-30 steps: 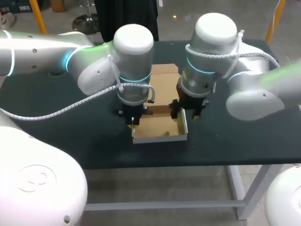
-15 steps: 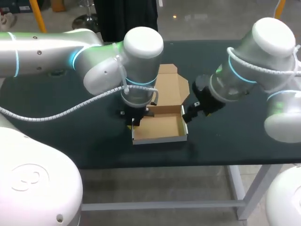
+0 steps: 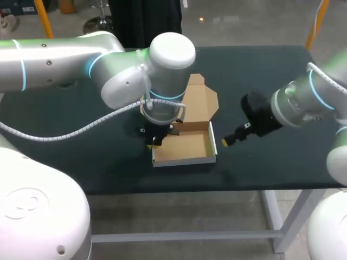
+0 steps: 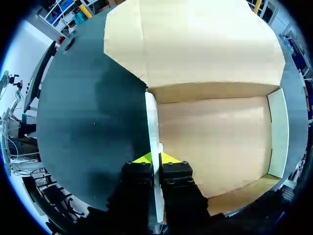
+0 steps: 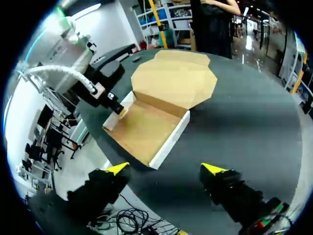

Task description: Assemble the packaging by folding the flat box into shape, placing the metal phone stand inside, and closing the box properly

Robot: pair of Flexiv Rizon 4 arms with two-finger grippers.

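Item 1: box. Cardboard, brown inside and white on the outer walls, folded into a shallow open tray. I see it in the middle of the surface, close to the near edge. All four walls stand up. The tray floor that I can see is bare cardboard.

Item 2: lid flap. It is joined to the tray's far wall and lies open and flat on the surface, stretching away to the far side. Its far corners are cut at an angle.

Item 3: left arm. It comes in from the left and bends down over the tray's left side. My left fingers are closed on the tray's left wall, one yellow tip outside it and one inside, both against the cardboard. In the left wrist view the wall runs straight out ahead from between the tips.

Item 4: right arm. It comes in from the right and sits low over the surface. My right fingers are spread wide with nothing between them. They point toward the tray from its right side, near the right wall without touching it. In the right wrist view the whole box lies ahead of the tips, with dark surface between.
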